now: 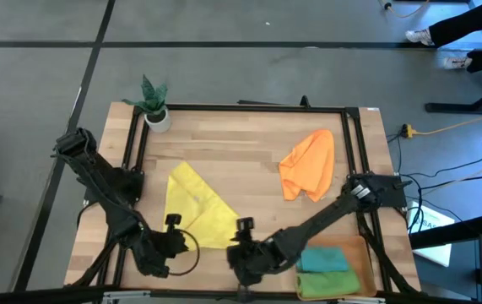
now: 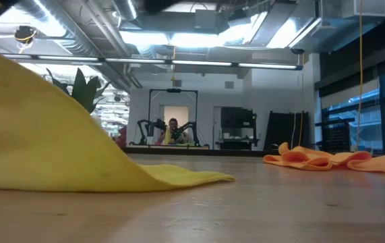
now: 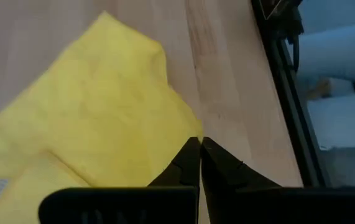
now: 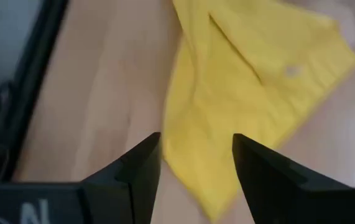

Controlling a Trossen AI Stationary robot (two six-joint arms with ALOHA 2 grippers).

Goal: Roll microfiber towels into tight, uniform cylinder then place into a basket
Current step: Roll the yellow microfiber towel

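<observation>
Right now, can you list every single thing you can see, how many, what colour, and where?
yellow towel: one, yellow, spread near the table's front, left of middle
orange towel: one, orange, crumpled on the table's right side
teal towel: one, teal, in the basket
green towel: one, green, in the basket beside the teal one
basket: one, orange-brown, front right corner
plant pot: one, white with green leaves, back left corner
table: one, light wood
left hand: one, dark, shut, at the yellow towel's edge
right hand: one, dark, open, over the yellow towel

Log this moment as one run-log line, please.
left gripper: shut at yellow towel edge, grip unclear | right gripper: open over it | orange towel: loose | basket: teal, green towels
</observation>
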